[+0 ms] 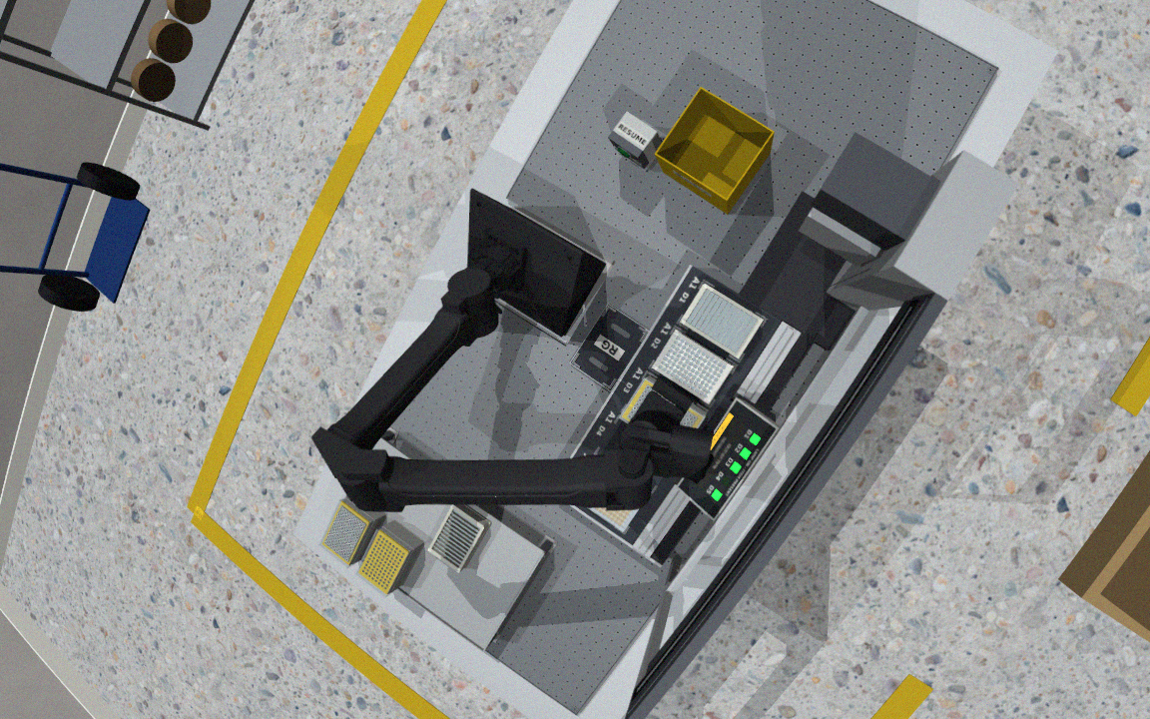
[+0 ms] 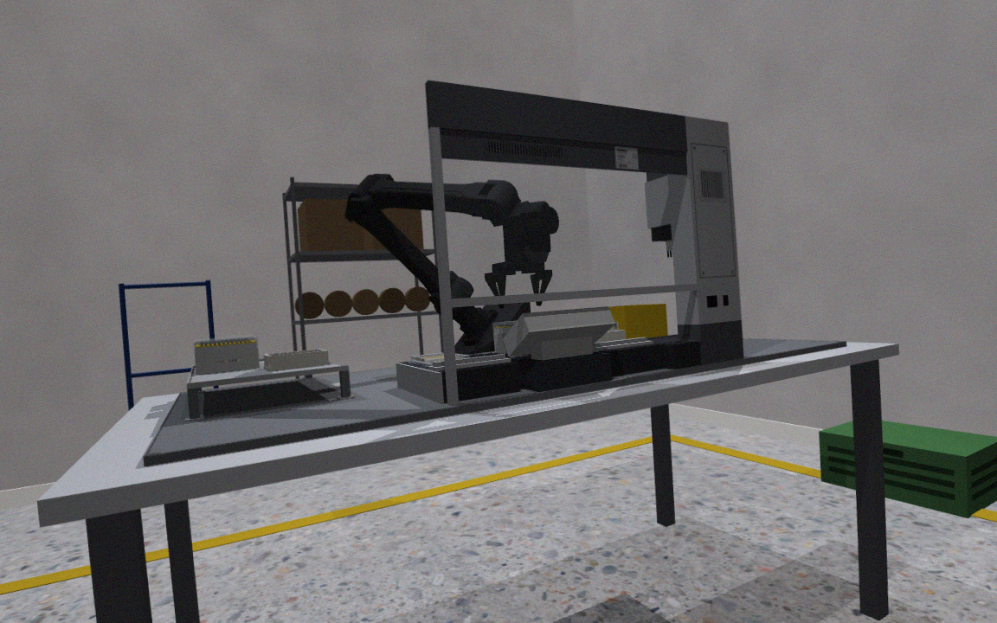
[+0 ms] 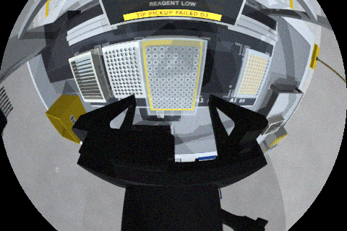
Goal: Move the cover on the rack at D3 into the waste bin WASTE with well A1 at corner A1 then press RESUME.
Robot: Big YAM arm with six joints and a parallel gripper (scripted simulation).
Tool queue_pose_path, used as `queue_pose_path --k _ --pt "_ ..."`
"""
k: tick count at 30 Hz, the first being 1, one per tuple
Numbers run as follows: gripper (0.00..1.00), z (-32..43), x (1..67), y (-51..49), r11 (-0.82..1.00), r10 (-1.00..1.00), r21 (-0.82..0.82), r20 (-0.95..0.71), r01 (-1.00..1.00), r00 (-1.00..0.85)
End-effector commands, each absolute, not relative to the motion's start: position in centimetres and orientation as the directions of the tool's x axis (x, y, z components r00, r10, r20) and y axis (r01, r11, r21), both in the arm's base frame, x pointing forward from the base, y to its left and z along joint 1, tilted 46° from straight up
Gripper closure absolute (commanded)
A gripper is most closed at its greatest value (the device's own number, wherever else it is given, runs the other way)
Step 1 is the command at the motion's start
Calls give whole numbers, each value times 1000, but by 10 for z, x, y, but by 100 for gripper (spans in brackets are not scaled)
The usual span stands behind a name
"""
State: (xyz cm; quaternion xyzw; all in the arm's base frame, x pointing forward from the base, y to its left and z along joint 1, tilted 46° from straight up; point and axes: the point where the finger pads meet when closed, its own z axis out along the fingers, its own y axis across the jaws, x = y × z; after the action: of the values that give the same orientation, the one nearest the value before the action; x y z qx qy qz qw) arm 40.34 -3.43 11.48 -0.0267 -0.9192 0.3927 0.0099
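Observation:
The tip rack at D3 [image 3: 173,74] carries a clear cover with a yellow rim; the tips show through it. My gripper [image 3: 172,98] is open and empty, high above the rack's near end, fingers pointing down. In the top view my wrist [image 1: 664,444] hides most of the rack; only its yellow edges show. In the side view my gripper [image 2: 519,285] hangs well above the deck. The yellow WASTE bin [image 1: 714,148] stands at the far end of the table, with the RESUME box [image 1: 634,138] beside it. The panel strip [image 3: 172,16] is lit yellow.
The reservoir at D1 [image 3: 87,76] and the plate at D2 [image 3: 123,71] lie left of the rack; D4 is empty and the plate at D5 [image 3: 254,71] lies right. The nest RG [image 1: 605,354] is in front of the deck. The shelf unit [image 1: 404,547] holds a cardboard box and a row of rolls. The handler's frame bar [image 2: 564,295] crosses near.

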Motion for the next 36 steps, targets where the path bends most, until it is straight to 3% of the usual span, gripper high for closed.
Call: queue_pose_path --k 1,36 --pt "0 109 409 -43 690 55 -723 -6 43 -998" --pt "0 86 415 -73 693 50 -719 -34 59 -998"
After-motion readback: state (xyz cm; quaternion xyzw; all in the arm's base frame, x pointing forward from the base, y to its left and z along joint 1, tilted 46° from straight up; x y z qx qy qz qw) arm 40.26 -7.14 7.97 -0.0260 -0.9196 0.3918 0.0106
